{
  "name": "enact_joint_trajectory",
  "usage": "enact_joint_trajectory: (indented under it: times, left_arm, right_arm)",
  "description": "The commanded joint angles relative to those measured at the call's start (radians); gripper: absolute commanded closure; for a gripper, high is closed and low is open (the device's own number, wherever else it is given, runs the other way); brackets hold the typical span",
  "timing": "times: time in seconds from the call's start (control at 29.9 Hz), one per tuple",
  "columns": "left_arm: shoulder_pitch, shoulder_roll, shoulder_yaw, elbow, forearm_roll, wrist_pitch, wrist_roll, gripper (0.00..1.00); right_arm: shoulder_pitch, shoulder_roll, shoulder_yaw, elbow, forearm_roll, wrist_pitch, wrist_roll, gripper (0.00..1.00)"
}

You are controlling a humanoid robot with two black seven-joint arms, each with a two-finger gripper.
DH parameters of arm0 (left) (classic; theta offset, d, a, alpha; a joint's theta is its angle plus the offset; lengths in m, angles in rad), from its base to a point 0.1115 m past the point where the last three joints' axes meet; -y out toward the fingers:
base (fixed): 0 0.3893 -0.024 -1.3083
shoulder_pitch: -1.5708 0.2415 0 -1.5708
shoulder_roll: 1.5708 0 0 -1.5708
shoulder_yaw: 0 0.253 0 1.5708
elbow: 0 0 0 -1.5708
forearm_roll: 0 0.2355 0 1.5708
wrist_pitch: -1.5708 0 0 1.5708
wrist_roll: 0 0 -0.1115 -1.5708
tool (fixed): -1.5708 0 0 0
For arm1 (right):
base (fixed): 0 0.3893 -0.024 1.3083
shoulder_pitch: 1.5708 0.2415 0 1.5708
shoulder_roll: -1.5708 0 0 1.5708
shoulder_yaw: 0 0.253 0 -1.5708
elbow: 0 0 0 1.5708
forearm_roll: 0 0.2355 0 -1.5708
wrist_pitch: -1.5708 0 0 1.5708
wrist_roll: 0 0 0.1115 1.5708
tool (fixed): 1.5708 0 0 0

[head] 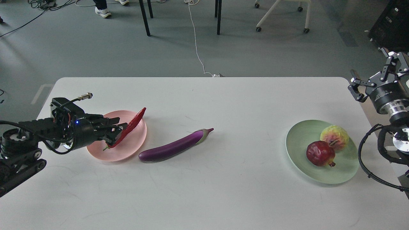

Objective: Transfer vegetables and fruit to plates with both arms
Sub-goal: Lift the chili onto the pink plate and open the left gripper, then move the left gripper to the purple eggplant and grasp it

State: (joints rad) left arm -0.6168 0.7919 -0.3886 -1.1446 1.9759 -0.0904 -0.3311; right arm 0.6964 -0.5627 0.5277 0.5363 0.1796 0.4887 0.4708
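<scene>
My left gripper is shut on the red chili pepper and holds it over the pink plate, its tip pointing up and to the right. The purple eggplant lies on the table just right of the pink plate. The dark red pomegranate and the yellow-green bumpy fruit sit on the pale green plate at the right. My right gripper is open and empty, raised beyond the table's right edge.
The white table ends close behind and to the right of the plates. Chair legs, a white cable and a person's shoes are on the floor beyond the table.
</scene>
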Motion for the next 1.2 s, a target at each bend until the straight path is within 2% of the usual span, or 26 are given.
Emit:
enact_joint_trajectory:
  times: [0.0,0.2,0.33,0.43,0.6,0.9,1.17]
  left_arm:
    - [-0.012,-0.026,-0.001,0.000,0.001,0.000,0.000,0.39]
    - [-0.073,-0.106,-0.001,-0.041,0.004,-0.003,-0.003,0.41]
    - [-0.072,-0.181,0.002,-0.047,0.014,-0.003,0.000,0.44]
    - [-0.077,-0.247,0.071,-0.047,0.062,-0.003,0.001,0.50]
    - [-0.067,-0.319,0.106,-0.047,0.155,-0.003,0.006,0.51]
    - [-0.060,-0.323,0.123,0.011,0.206,-0.002,0.006,0.51]
    - [-0.063,-0.309,0.116,0.009,0.206,0.001,0.006,0.50]
  right_arm:
    - [-0.001,0.000,-0.002,0.001,0.000,0.000,0.000,0.01]
    - [-0.003,0.000,-0.003,0.001,0.000,0.000,0.000,0.01]
    - [-0.003,0.000,-0.003,0.001,0.000,0.000,0.000,0.01]
    - [-0.006,0.000,-0.003,-0.001,0.000,0.000,0.000,0.01]
    - [-0.015,-0.002,-0.003,-0.001,0.000,0.000,0.000,0.01]
    - [-0.017,-0.002,-0.003,0.001,0.000,0.000,0.002,0.01]
    - [-0.012,0.000,-0.005,0.001,0.000,0.000,0.000,0.01]
